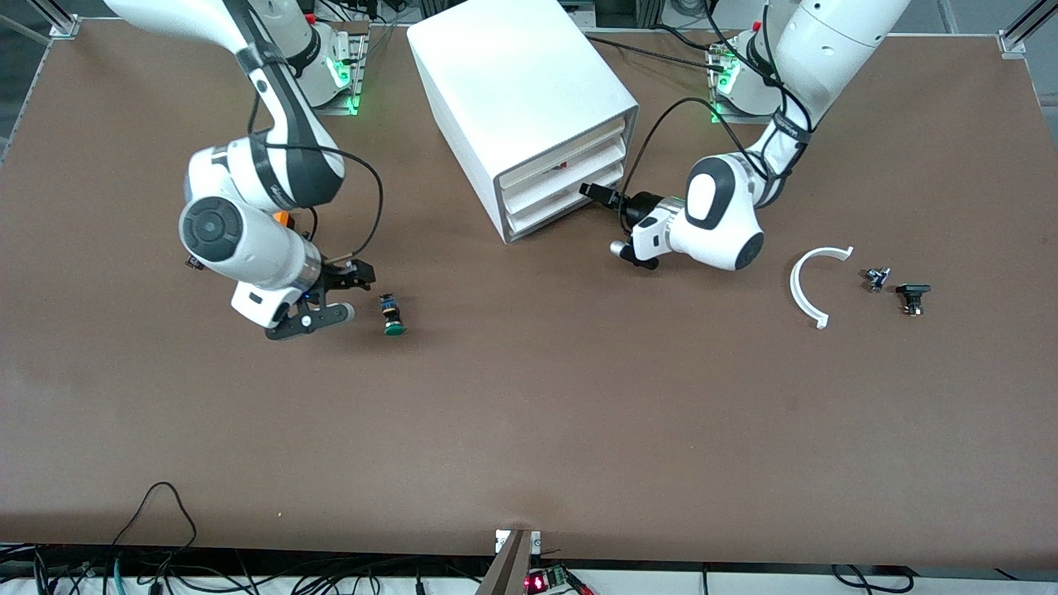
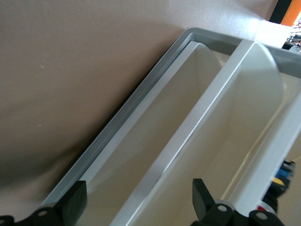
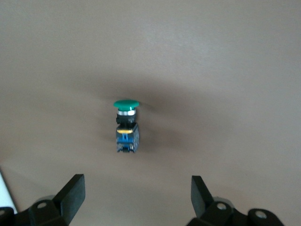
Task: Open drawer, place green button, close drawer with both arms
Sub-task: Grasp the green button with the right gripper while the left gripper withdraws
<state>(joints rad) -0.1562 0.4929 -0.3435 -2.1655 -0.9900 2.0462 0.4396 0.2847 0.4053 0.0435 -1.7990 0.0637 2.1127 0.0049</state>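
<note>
While lying on its side on the surface [image 1: 529, 430], green cap toward the front camera, button [image 1: 393, 315] rested just beside right gripper [image 1: 334, 294], jaws released; left gripper [image 1: 607, 198], jaws spread, faced the drawer [image 1: 570, 201].

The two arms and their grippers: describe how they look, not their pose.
Both the right arm and the left arm have glossy white rounded shells, black joint bands and loose black cables. The right gripper and the left gripper are black, with two flat fingers.
</note>
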